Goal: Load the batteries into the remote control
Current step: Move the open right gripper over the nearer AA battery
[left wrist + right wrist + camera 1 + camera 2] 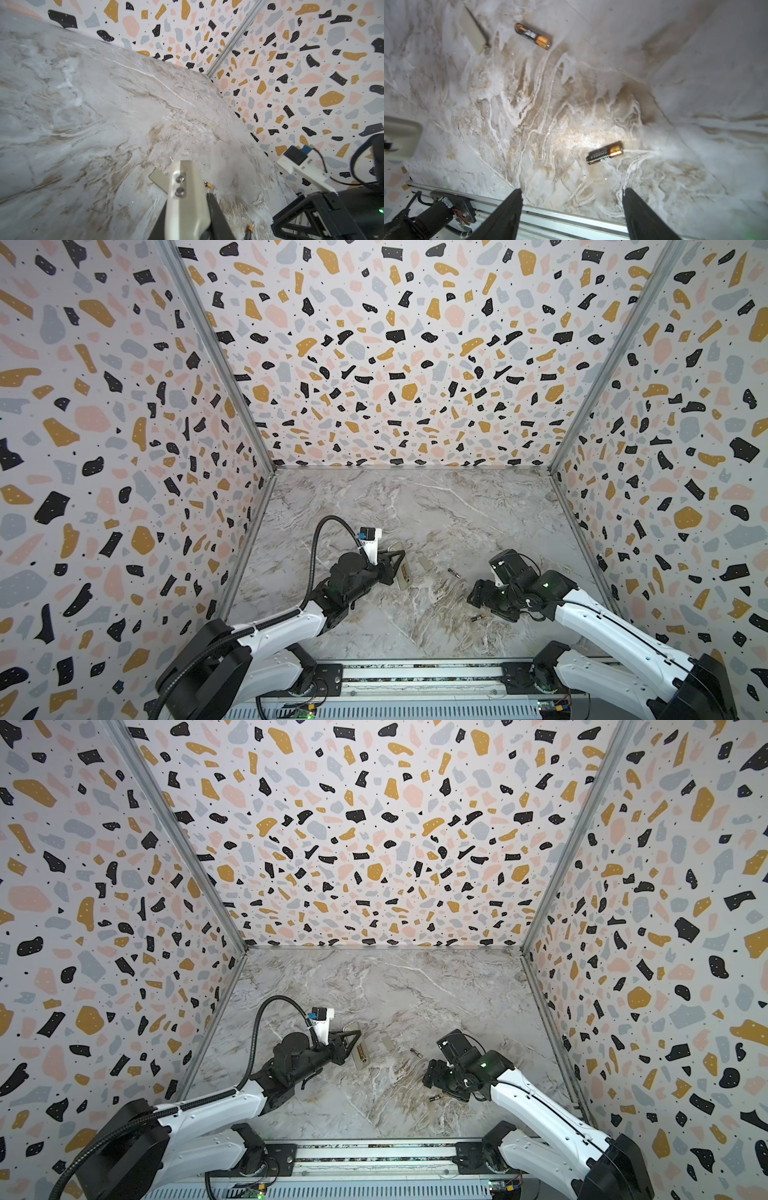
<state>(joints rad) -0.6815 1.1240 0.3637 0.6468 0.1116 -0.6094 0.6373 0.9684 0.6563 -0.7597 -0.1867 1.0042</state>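
Left tool (pixel 395 568): was pinched on the remote control (pixel 404 577), a slim pale slab held tilted at the left of the table (pixel 415 510).
Right tool (pixel 572 192): black tapered fingers stood spread and empty above the table.
Far battery (pixel 533 36): glossy black cylinder with a copper end, lay flat.
Near battery (pixel 604 152): same look, lay flat, well apart.
Cover plate (pixel 475 31): flat pale-grey rectangle near the far battery.
Table: grey-tan marble veining.

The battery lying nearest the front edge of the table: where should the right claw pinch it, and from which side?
Pinch the battery across the middle of its dark body, coming straight down from above. It lies flat on the table, clear all round, so the open right gripper can probably straddle its round sides.
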